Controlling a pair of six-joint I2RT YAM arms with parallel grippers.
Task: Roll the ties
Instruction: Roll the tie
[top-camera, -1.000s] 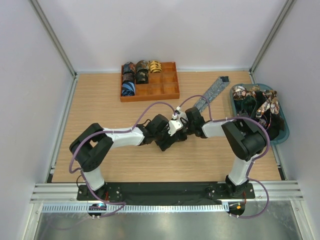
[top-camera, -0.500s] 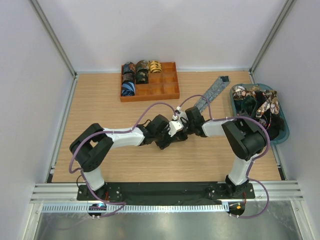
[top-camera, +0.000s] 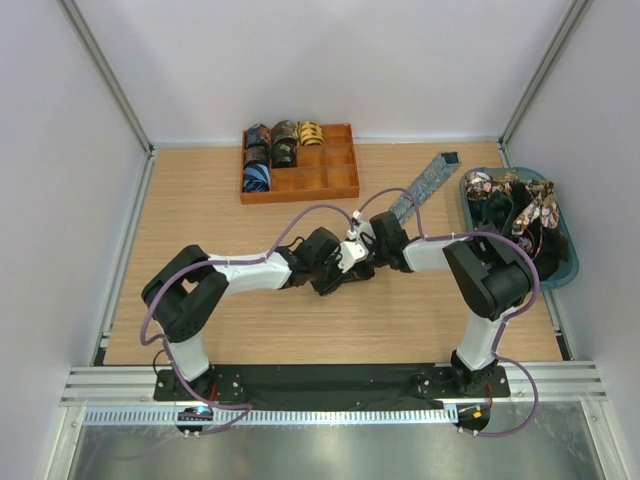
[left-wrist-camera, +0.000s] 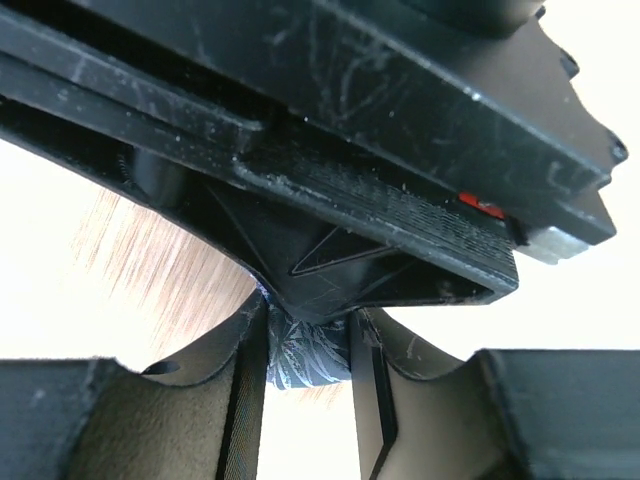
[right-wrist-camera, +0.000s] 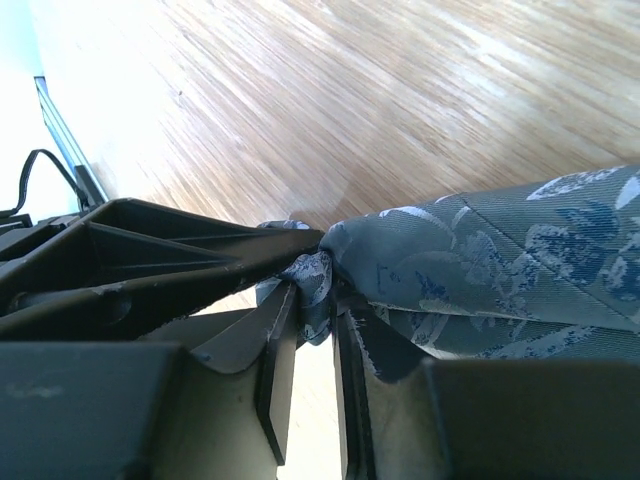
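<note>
Grey-blue patterned fabric necktie (top-camera: 425, 185) — one item. It lies as a loose strip on the pale wood-grain surface (top-camera: 200, 210), running from the far right, just beside the bin, down to the middle where my two tools meet. Its near end is bunched into a small wad there.

My left tool (left-wrist-camera: 308, 330) — jaws narrow, closed on that wad. In the left wrist view the leaf-print cloth fills the gap from one pad to the other. The black body of my other tool sits right above it, very near.

My right tool (right-wrist-camera: 316, 300) — jaws narrow. A fold of the same tie stands between the fingers (right-wrist-camera: 280, 360) and touches both, with the rest of the strip spreading away to the right. I cannot tell whether the pads are pressing it.

Orange-brown wooden tray with compartments (top-camera: 335, 170) — at the far edge of the surface, left of centre, well apart from both tools. Small rolled-up ties (top-camera: 284, 142) sit in its left-hand compartments: dark prints, one gold, one blue at the near-left corner.

Teal plastic bin (top-camera: 572, 262) — at the right edge of the surface. It holds a heap of loose ties (top-camera: 515, 200) in brown, black and pale prints, tangled together — no count possible.

Purple cables (top-camera: 300, 225) — looped along both arms and arching above the wrists.
</note>
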